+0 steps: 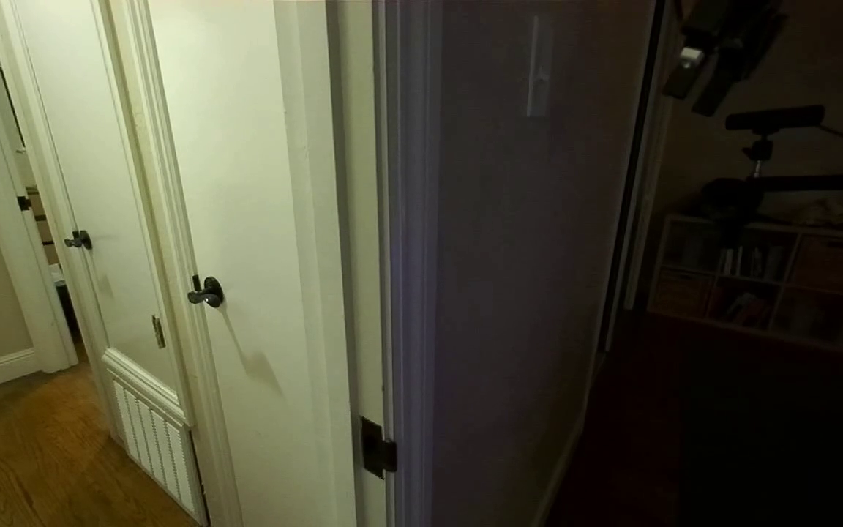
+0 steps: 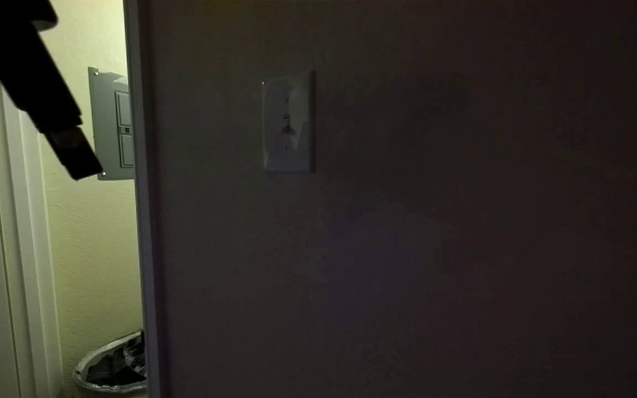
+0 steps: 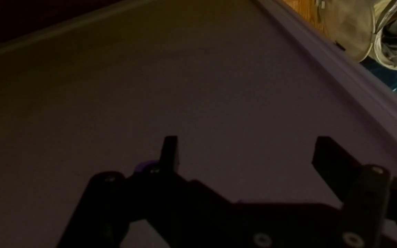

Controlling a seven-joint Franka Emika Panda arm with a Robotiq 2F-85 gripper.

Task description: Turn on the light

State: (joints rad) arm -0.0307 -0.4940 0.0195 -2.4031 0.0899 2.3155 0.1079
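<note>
The light switch is a pale upright plate (image 2: 288,157) on the dim wall. It also shows faintly high on the wall in an exterior view (image 1: 537,95). No lamp is in view. My dark gripper (image 3: 245,148) is open and empty, with its two fingers wide apart in front of bare wall in the wrist view. In an exterior view the gripper (image 2: 89,168) appears at the upper left, apart from the plate. It also hangs at the upper right in an exterior view (image 1: 692,99). The switch plate does not show in the wrist view.
A door frame (image 1: 414,256) edges the wall, with lit white doors and a door handle (image 1: 207,293) beyond it. A grey panel (image 2: 111,127) and a bin (image 2: 83,376) stand past the frame. A camera on a mount (image 1: 773,119) and a cube shelf (image 1: 787,285) are in the dark room.
</note>
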